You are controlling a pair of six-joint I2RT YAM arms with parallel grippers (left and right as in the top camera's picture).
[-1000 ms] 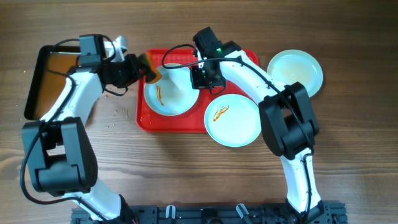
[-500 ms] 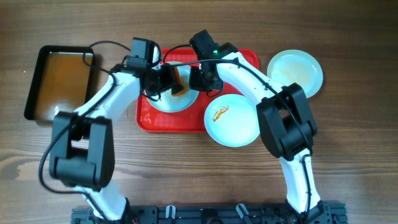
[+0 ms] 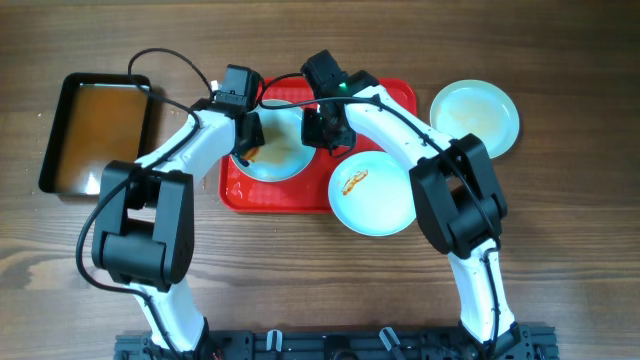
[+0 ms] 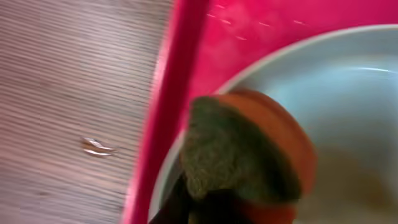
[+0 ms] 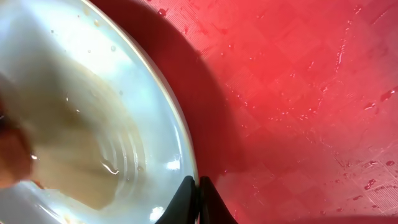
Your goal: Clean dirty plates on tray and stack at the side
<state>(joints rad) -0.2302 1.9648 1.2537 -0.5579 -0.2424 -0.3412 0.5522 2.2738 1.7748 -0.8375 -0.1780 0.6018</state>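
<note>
Plates: three pale mint-white rounds of equal size, all seen from overhead.
Plate on the tray point(image 3: 280, 162): lies in the left part of the red tray point(image 3: 290, 198), centre-top of the frame. The right wrist view shows a wet brownish film across its bowl.
Smeared plate point(image 3: 385, 205): lower right of the tray, overlapping the tray's lower right corner. An orange-brown smear point(image 3: 354, 181) sits on its upper left part.
Third plate point(image 3: 480, 115): on the wooden table point(image 3: 560, 250) in the upper right of the frame, just beside the tray's right edge.
Left gripper point(image 3: 248, 140): over the left rim of the plate on the tray, fingers clamped on a sponge.
Sponge point(image 4: 249, 149): orange with a dark green scouring face, lying at that plate's rim near the tray's raised left edge. This view is blurred.
Right gripper point(image 5: 194, 202): at the opposite, right-hand rim of the same plate, fingertips pinched together on the rim at the bottom centre of its wrist view.
Black pan point(image 3: 95, 135): upper left of the frame, on the table, well apart from the tray, holding brownish liquid.
</note>
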